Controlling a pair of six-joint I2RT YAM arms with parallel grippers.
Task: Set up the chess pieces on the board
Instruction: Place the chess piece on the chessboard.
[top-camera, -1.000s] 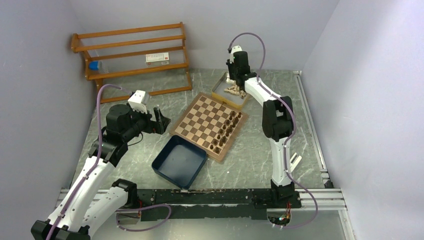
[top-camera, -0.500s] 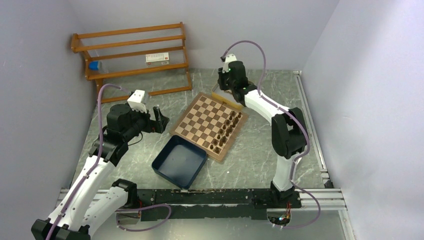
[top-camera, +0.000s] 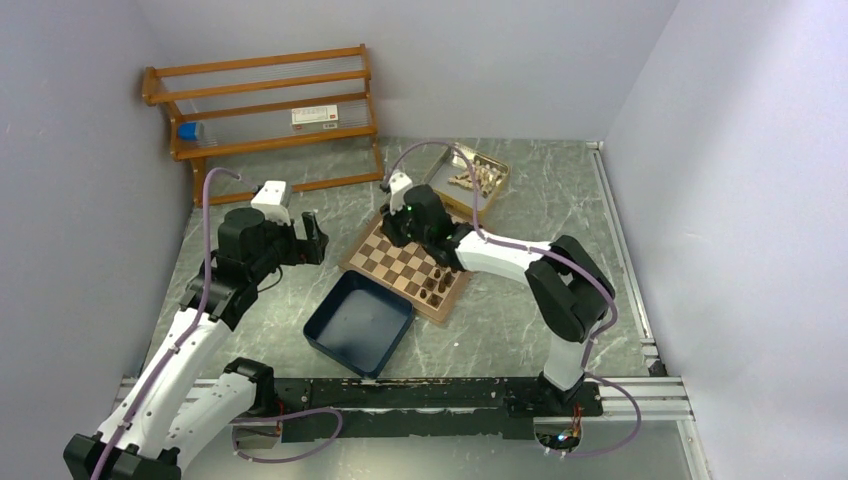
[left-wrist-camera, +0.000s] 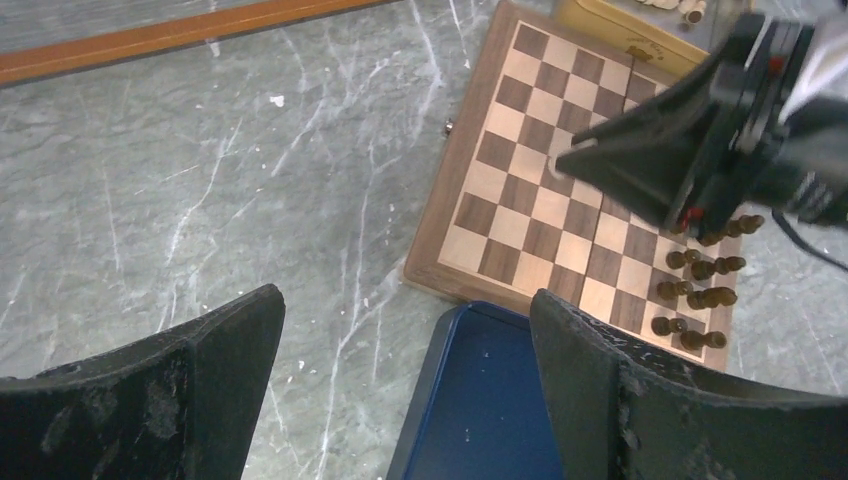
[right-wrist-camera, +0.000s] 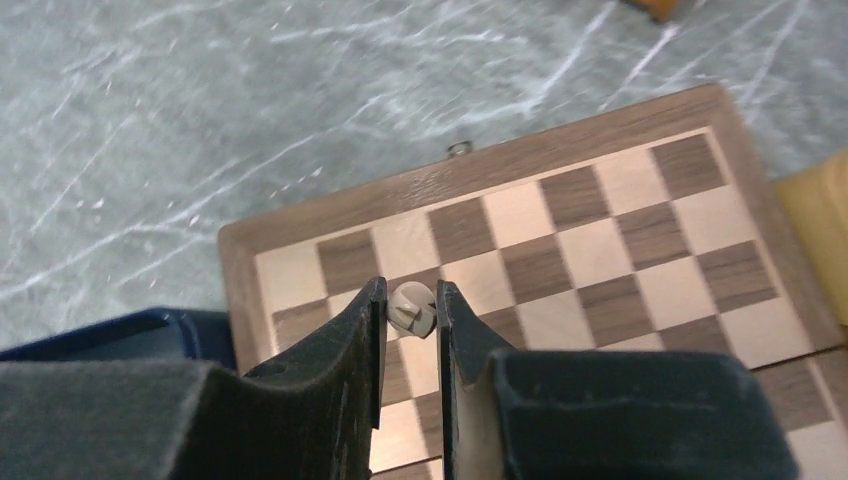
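Light tan chess piece (right-wrist-camera: 411, 308), notched top, clamped in right pincer (right-wrist-camera: 410, 293) above checkered board (right-wrist-camera: 600, 222); left pincer (left-wrist-camera: 407, 300) apart.

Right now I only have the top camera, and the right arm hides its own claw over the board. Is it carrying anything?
Observer: Yes. The right wrist camera shows the right claw shut on a light piece, pinched between both fingers.
Operator: Which part of the board is under it?
Observer: It hangs over the board near the corner beside the blue tray. The squares around it are bare.
Operator: And the left claw?
Observer: The left wrist camera shows the left claw wide open with nothing between its fingers.
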